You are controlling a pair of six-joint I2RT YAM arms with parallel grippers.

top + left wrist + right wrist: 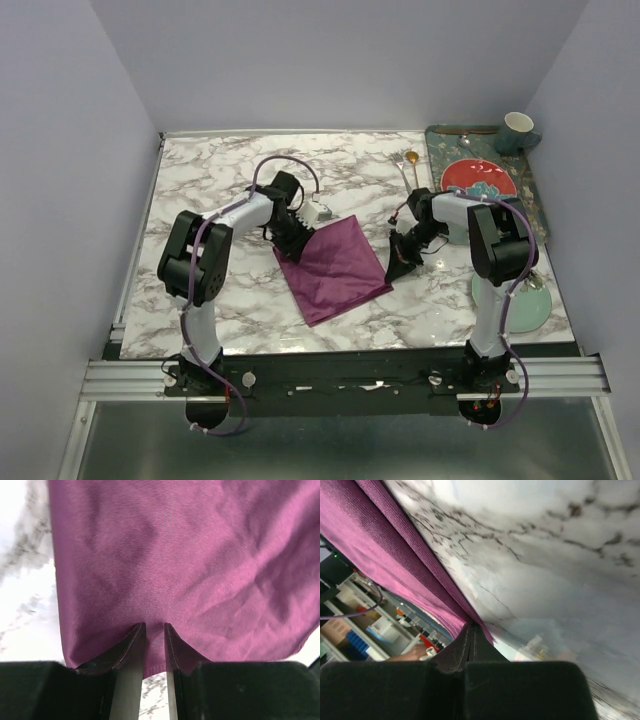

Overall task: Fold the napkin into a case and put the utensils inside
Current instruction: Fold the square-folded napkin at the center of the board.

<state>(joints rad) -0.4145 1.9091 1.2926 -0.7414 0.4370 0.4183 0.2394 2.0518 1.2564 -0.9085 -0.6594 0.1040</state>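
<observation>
Your left gripper (153,626) stands narrow, its tips pressed into the 10 o'clock edge of the napkin (335,268); whether cloth is caught between them cannot be told. Your right gripper (471,626) is closed tight on the napkin's 3 o'clock corner. The napkin lies mid-table between both arms, on a glossy white marble-patterned table (220,190) veined in grey. At 1 o'clock a gold spoon (411,158) lies beside a teal tray (433,150) carrying a red plate (475,175) and a cup (518,130); a pale green plate (520,310) sits at 4 o'clock. Plain lavender walls (330,60) close three sides. The napkin is near square, set as a diamond, its slightly longer edges running 8 to 2 o'clock.
</observation>
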